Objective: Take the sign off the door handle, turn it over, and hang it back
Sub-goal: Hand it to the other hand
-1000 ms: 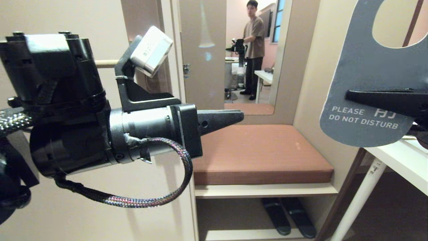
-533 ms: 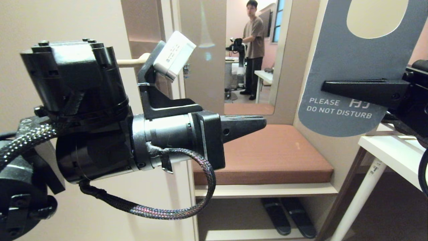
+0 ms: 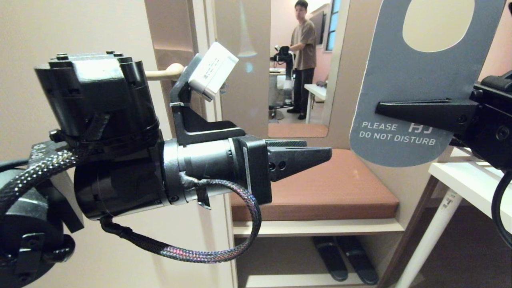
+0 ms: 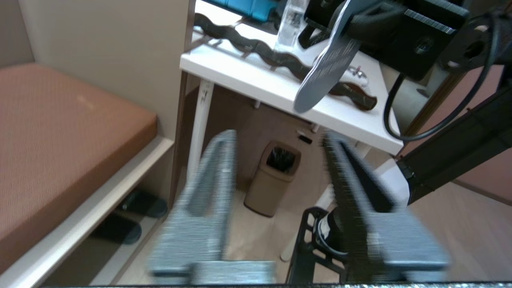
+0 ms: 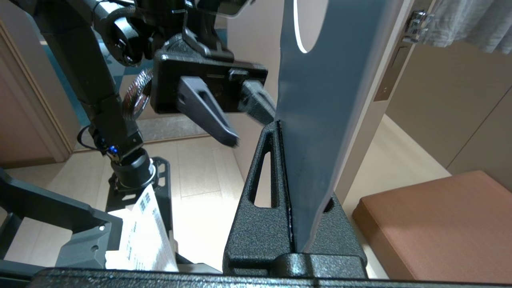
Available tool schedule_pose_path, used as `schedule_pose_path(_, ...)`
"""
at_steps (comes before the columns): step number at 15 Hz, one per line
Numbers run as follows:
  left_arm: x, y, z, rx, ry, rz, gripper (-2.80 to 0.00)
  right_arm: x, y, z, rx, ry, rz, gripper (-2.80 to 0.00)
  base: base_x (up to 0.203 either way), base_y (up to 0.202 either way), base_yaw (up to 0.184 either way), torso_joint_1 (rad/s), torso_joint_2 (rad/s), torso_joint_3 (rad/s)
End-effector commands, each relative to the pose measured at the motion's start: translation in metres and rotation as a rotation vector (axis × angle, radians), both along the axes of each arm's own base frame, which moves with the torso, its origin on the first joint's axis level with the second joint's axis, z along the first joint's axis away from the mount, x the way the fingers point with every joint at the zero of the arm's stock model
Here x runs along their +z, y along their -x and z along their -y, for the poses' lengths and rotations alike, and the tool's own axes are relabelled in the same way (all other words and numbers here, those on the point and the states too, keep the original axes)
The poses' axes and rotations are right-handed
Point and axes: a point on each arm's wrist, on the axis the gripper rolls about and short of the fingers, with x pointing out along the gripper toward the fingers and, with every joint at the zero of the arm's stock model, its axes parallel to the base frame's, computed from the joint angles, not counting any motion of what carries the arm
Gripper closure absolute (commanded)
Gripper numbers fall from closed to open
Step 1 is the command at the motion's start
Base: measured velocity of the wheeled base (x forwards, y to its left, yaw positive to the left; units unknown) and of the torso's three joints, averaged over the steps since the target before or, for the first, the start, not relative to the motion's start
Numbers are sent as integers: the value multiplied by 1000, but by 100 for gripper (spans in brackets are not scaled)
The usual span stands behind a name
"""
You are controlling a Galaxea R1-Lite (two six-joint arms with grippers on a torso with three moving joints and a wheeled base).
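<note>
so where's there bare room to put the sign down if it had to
The brown bench cushion is bare, bordered by the door edge and the side wall. The white table under the sign is crowded with a wavy dark strip and a bottle; only its near edge is free. The left claw hangs open over the cushion.

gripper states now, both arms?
Left gripper: open, empty, short of the sign.
Right gripper: shut on the flat blue-grey DO NOT DISTURB card sign.
</note>
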Motion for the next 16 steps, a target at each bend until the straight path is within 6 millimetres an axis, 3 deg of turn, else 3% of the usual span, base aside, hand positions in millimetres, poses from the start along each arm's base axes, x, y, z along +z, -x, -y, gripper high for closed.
schedule_pose_path(1,3,0,0,-4,23,19,-280,-1,-1,-1,9,1,-5,0,0,0,0,0,0,0)
schedule_pose_path(5,3,-7,8,-6,109,91,-280,-3,-2,-9,39,4,-9,0,0,0,0,0,0,0)
schedule_pose_path(10,-9,0,10,-26,83,66,-280,0,0,-15,70,0,-1,0,0,0,0,0,0,0)
schedule_pose_path(16,-8,5,14,-49,105,72,-280,5,6,-27,130,-7,11,0,0,0,0,0,0,0)
